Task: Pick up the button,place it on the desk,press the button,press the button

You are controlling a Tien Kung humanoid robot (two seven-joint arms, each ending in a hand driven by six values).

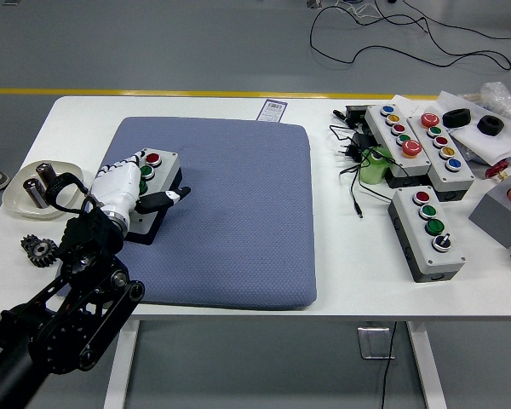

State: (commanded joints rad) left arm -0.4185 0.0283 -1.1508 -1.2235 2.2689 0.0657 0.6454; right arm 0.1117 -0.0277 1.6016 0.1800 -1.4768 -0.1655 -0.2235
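Observation:
A grey button box (157, 170) with a red button (152, 158) and a green one (145, 170) lies on the blue mat (238, 213), at its left side. My left hand (123, 192), white with dark fingertips, lies over the near half of the box. Its fingers (121, 164) curl along the box's left edge and its thumb (167, 199) reaches round the right side, so the hand closes on the box. The box's lower buttons are hidden under the hand. My right arm does not show.
A shallow bowl (17, 198) with cylinders sits left of the mat, and a small gear (37, 249) lies near it. Three more button boxes (426, 232), cables (353, 175), a green object (375, 164) and a grey block (499, 213) crowd the right side.

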